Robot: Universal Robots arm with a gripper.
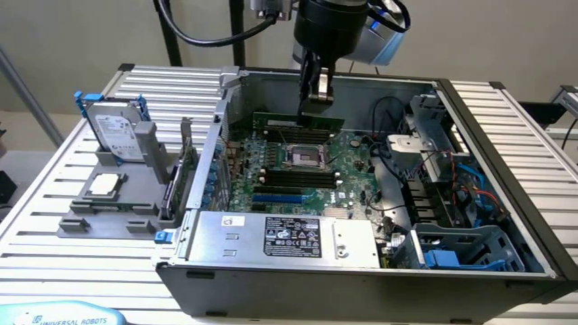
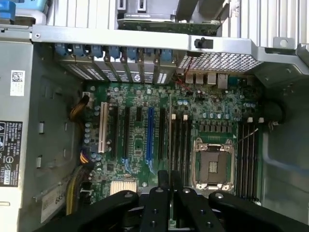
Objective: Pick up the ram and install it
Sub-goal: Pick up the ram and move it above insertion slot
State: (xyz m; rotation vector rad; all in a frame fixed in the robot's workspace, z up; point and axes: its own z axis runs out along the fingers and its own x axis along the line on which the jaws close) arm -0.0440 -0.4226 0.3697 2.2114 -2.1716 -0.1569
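**Exterior view.** An open desktop computer case (image 1: 361, 291) lies on a slatted aluminium table (image 1: 532, 135) with its motherboard (image 1: 357, 176) exposed. The gripper (image 1: 313, 108) hangs in from the 12 o'clock edge of the picture. Its black fingers are clamped on the ram (image 1: 275, 120), a narrow green stick with a row of black chips. The ram is gripped near mid-length and held level.

The ram appears at 12 o'clock of the CPU socket (image 1: 301, 154) and looks raised off the board. A bank of black memory slots (image 1: 294, 177) lies at 6 o'clock of the socket, and a blue expansion slot (image 1: 280, 198) lies at 6 o'clock of that bank. Within the case, the power supply (image 1: 280, 237) sits at 6 o'clock and a blue drive cage (image 1: 461, 247) at 4 o'clock.

Outside the case, at 9 o'clock, a grey fixture (image 1: 99, 220) carries three parts:
- an upright hard drive (image 1: 118, 128)
- a square silver processor (image 1: 105, 183) lying flat
- an upright expansion card (image 1: 185, 162) just beside the case wall

**Wrist view.** The ram (image 2: 170, 135) is seen edge-on as a thin line running out from between the fingers (image 2: 157, 203) of the gripper (image 2: 170, 191). It runs parallel to the memory slots (image 2: 181, 140) and just beside them, between the blue expansion slot (image 2: 149, 130) and the CPU socket (image 2: 212, 164). A second slot bank (image 2: 248, 159) lies on the socket's far side.
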